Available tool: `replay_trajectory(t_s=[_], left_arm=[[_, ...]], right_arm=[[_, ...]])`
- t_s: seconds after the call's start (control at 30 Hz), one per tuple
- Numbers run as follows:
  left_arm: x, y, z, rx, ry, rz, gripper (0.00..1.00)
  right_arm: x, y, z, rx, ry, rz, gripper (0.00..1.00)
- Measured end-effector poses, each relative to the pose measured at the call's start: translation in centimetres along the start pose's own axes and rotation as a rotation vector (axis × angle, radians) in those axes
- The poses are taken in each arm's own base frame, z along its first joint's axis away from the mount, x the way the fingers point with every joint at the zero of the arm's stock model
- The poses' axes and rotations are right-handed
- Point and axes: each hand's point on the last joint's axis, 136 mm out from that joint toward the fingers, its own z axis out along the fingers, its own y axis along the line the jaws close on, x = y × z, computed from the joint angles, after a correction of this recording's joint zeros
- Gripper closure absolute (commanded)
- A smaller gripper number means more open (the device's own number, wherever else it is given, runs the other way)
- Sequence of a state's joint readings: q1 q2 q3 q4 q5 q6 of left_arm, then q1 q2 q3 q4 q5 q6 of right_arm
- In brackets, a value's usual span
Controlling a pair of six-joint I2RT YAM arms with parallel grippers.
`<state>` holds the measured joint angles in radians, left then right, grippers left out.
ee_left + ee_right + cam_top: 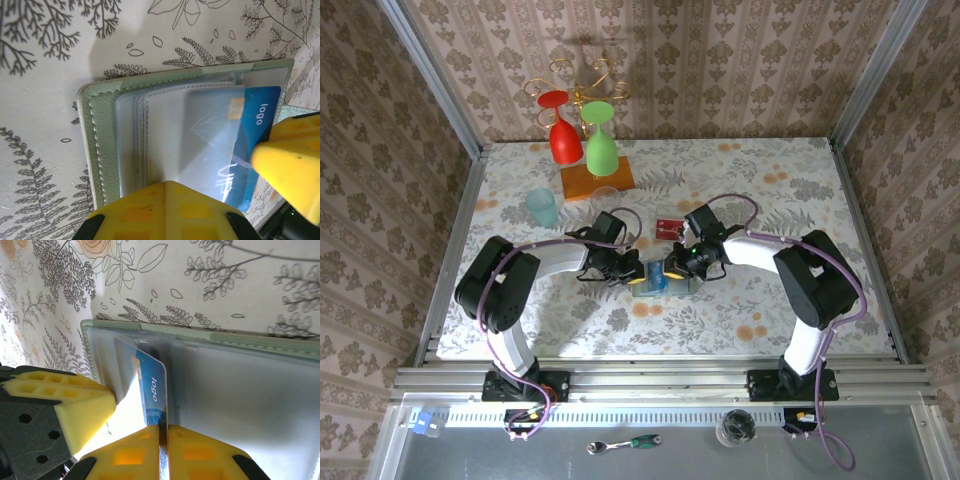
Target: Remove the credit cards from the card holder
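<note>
At table centre, right gripper (163, 437) pinches 1 blue credit card (151, 382) protruding from open card holder (270, 345). At its edge, left gripper (165, 200) is pressed together.

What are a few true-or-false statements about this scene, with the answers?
1. The right pincer pinches a blue card. True.
2. The holder lies folded shut. False: it lies open.
3. A red card lies on the table beyond the holder. True.
4. The blue card is fully out. False: part sits inside the holder.
5. Both hanging glasses are red. False: a red glass and a green glass.
</note>
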<state>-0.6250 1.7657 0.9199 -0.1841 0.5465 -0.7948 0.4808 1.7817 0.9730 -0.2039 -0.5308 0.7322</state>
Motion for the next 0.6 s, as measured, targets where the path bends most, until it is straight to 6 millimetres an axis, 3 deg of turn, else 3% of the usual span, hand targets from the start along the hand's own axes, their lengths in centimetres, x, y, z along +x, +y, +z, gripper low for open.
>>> replay_trajectory(t_s=[0.33,0.6], left_arm=[[0.0,0.0,0.0,0.000,0.000,0.003,1.00],[0.0,0.0,0.0,0.000,0.000,0.003,1.00]], right_arm=[[0.1,-0.8,-2.0,0.054,-0.019,-0.040,0.93],[0.0,-0.4,-2.6,0.081,-0.020,-0.064,0.94]])
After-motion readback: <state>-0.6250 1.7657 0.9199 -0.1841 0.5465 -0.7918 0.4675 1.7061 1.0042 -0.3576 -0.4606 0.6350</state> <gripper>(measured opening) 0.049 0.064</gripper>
